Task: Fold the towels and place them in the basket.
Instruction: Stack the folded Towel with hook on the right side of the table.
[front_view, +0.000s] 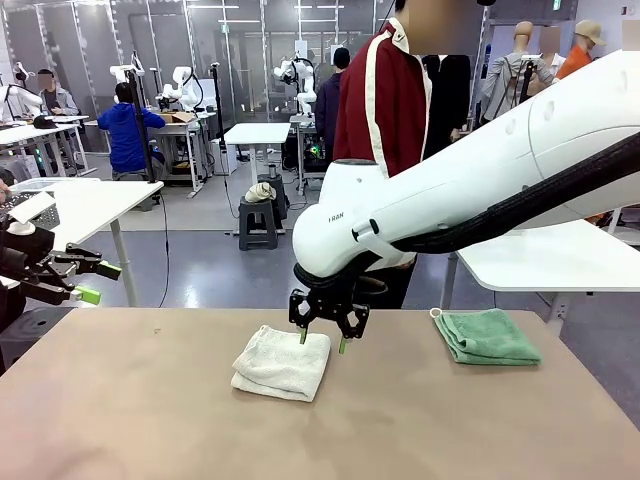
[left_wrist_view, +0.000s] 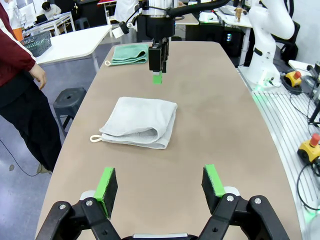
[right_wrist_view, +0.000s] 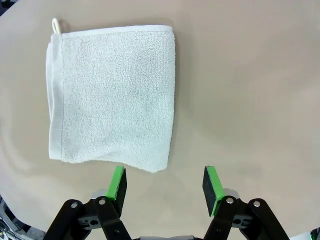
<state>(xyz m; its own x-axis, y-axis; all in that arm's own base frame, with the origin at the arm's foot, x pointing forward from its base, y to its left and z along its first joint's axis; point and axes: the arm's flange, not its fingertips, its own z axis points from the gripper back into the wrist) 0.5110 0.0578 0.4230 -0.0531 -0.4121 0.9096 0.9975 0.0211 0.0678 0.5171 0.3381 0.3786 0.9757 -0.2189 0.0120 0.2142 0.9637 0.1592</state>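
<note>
A cream-white towel (front_view: 283, 362) lies folded in the middle of the table, also in the left wrist view (left_wrist_view: 141, 121) and the right wrist view (right_wrist_view: 112, 95). A mint green towel (front_view: 487, 335) lies folded at the far right (left_wrist_view: 130, 53). My right gripper (front_view: 322, 340) hangs open just above the white towel's far right edge, nothing between its fingers (right_wrist_view: 165, 184). My left gripper (front_view: 95, 282) is open at the left, off the table's edge (left_wrist_view: 161, 184). A basket (left_wrist_view: 36, 45) stands on a white side table behind the person.
A person in a dark red jacket (front_view: 385, 100) stands at the far side of the table. A white table (front_view: 560, 255) stands at the back right. A black stool (left_wrist_view: 70, 98) is on the floor beside the person.
</note>
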